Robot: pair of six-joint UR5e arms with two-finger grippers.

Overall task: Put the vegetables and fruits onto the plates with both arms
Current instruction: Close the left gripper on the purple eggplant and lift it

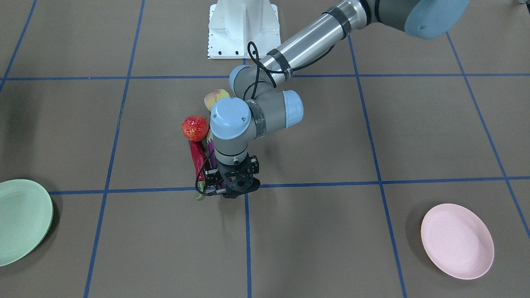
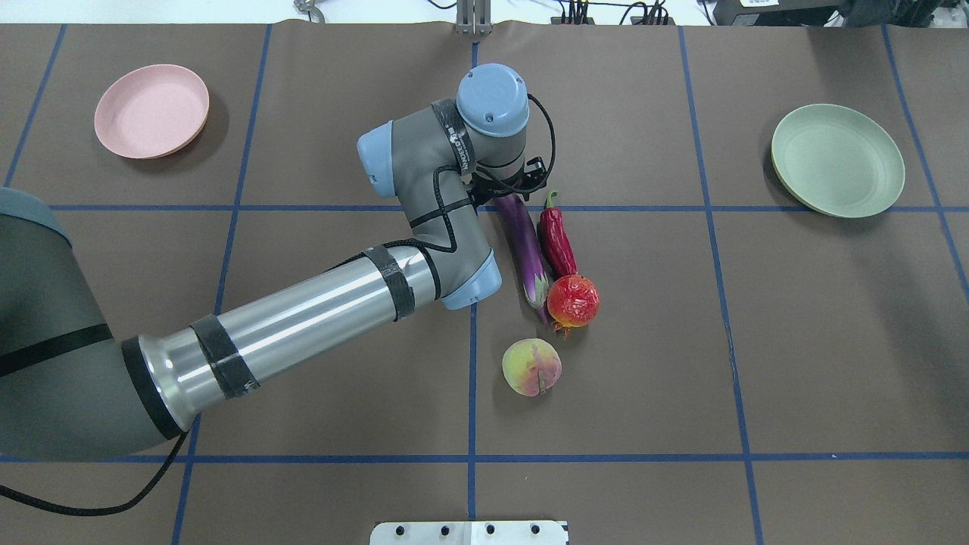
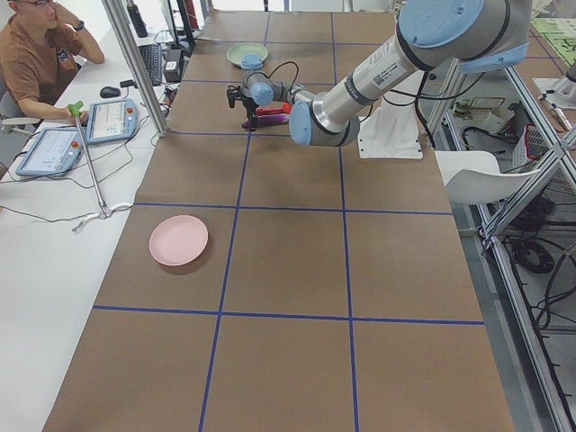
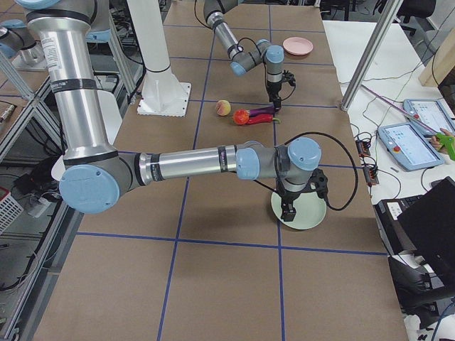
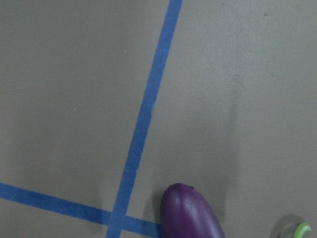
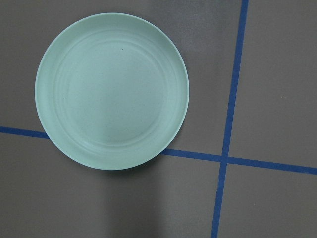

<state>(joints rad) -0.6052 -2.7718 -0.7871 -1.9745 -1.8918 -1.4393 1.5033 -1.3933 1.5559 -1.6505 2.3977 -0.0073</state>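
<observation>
Step in hand: first pick, judged.
- Left fingers (image 1: 238, 190) low over the eggplant (image 2: 521, 242) tip at mid-desk.
- Right fingers (image 4: 286, 212) above the mint plate (image 6: 111, 89), far-right desk corner.
- Both pairs are spread.

Next: probably grasp the eggplant and carry it to the pink plate (image 2: 151, 110).

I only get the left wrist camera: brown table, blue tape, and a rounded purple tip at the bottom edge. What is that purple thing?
Observer: It is one end of a long purple eggplant. The overhead view shows most of it, lying flat on the table.
Visitor: Is it lying there alone?
Observer: No, a red chili lies right alongside it.
Visitor: And the other arm, what is it up to?
Observer: The right gripper hangs by the pale green plate, which holds nothing.
</observation>
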